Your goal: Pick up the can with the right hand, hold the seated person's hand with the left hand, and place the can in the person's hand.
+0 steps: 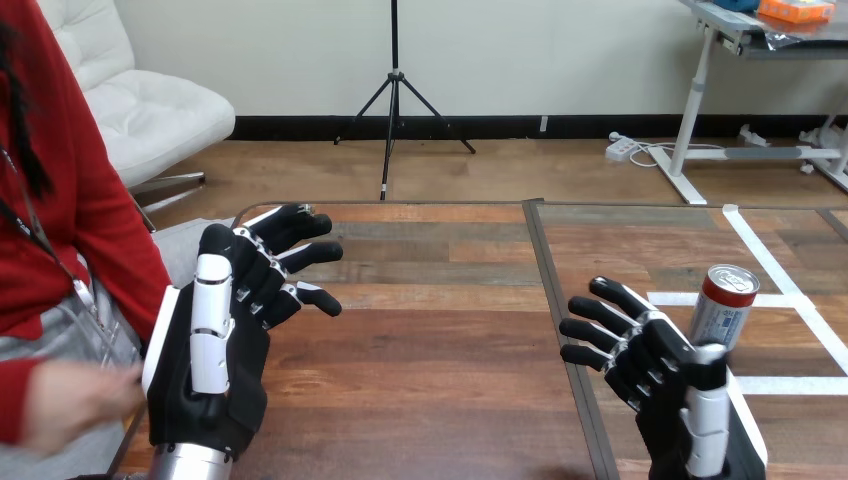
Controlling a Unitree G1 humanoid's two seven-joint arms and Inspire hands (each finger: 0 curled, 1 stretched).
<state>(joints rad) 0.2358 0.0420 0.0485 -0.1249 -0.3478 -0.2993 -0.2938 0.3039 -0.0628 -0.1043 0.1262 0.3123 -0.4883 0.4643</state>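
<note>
A silver can (722,305) with a red band at its top stands upright on the table's right half. My right hand (660,375) hovers just left of it and nearer to me, fingers spread and relaxed, palm away from the can, nothing held. My left hand (225,330) is raised over the table's left part, fingers partly bent and pointing right, with nothing in it. The person's hand (70,400) shows at the lower left edge, blurred, off the table and apart from my left hand.
The wooden table (430,380) has a dark seam (560,320) running front to back down its middle. White tape lines (790,290) mark the surface round the can. The person sits at the left side.
</note>
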